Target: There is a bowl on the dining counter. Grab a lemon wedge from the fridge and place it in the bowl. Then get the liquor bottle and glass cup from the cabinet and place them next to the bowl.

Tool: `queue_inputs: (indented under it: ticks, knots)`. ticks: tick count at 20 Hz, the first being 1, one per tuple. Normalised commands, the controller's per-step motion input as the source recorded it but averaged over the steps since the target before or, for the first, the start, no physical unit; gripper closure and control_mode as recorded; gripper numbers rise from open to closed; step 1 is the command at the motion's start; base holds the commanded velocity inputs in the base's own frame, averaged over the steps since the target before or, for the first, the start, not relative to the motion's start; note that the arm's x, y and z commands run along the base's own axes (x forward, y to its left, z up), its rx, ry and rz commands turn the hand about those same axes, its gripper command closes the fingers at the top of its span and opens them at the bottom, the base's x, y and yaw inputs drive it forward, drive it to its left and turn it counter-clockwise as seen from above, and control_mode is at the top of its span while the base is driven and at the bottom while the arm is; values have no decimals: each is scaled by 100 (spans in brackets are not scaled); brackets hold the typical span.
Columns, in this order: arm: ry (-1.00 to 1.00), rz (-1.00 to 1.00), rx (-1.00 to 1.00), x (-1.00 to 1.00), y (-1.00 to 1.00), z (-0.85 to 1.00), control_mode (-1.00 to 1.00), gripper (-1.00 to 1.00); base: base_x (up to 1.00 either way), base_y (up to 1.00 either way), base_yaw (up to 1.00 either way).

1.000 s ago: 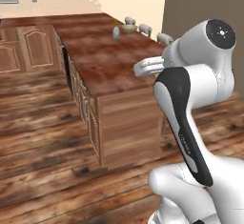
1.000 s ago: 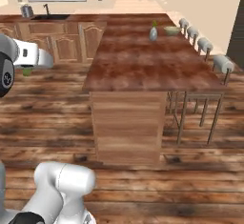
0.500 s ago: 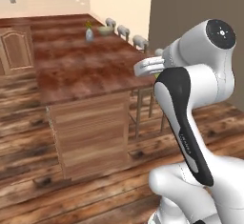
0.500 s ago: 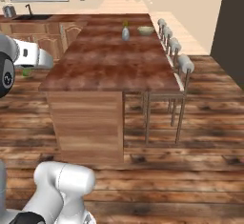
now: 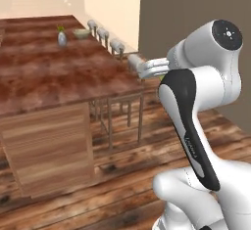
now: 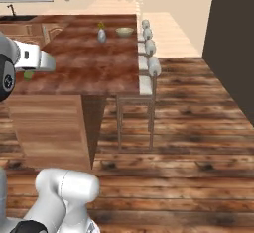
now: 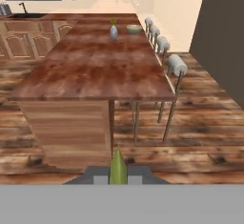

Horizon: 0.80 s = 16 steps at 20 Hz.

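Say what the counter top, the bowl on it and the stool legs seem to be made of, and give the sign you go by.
Counter top: probably polished wood, with reddish-brown grain and a soft sheen. Bowl: likely glazed ceramic, plain olive-tan and smooth, though too small to be sure. Stool legs: apparently metal, being thin, grey and straight.

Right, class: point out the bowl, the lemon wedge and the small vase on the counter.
bowl (image 6: pixel 124 31), right base view, on its outer wall.
lemon wedge (image 7: pixel 117 168), hand view, on its middle, between the gripper tips.
vase (image 5: pixel 62 38), left base view, on its rounded body.
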Motion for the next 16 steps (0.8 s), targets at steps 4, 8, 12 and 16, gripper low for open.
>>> queue_inputs:
  ticks: [4, 8, 12, 16]
  knots:
    - [0, 0, 0, 0, 0, 0, 100, 100, 51, -100, 1]
    - [0, 0, 0, 0, 0, 0, 100, 100, 68, -100, 5]
    - [0, 0, 0, 0, 0, 0, 100, 100, 96, -100, 11]
    - [0, 0, 0, 0, 0, 0, 100, 100, 100, -100, 22]
